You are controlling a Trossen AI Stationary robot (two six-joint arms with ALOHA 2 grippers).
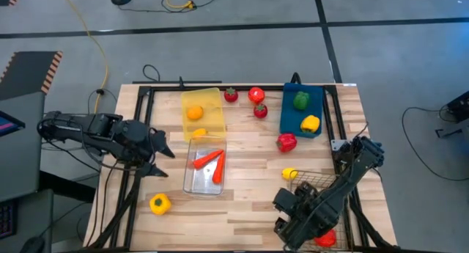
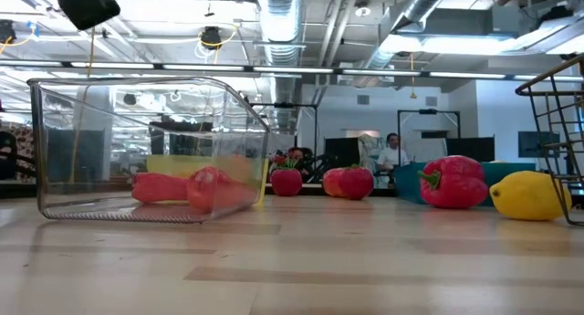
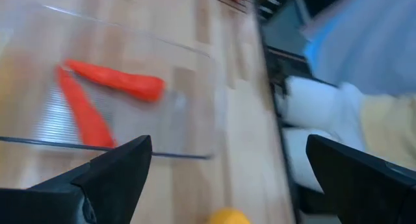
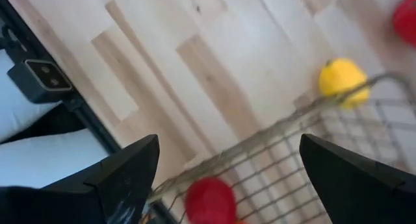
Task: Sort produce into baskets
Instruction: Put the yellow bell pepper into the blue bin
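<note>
Left gripper (image 1: 163, 160), fingers spread wide and empty, sits at 9 o'clock beside the clear bin (image 1: 192, 185) holding two carrots (image 1: 208, 160). Judged target: yellow pepper (image 1: 160, 203) at 7 o'clock; descend centred, clear of the table edge. Right gripper (image 4: 224, 178), wide, hovers over the wire basket (image 1: 311, 185) at 5 o'clock

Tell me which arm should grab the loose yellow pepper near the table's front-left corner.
Left. The left hand hangs open beside the clear bin, close to the yellow pepper. The right hand, also open, sits over the wire basket on the far side, with the bin between.
</note>
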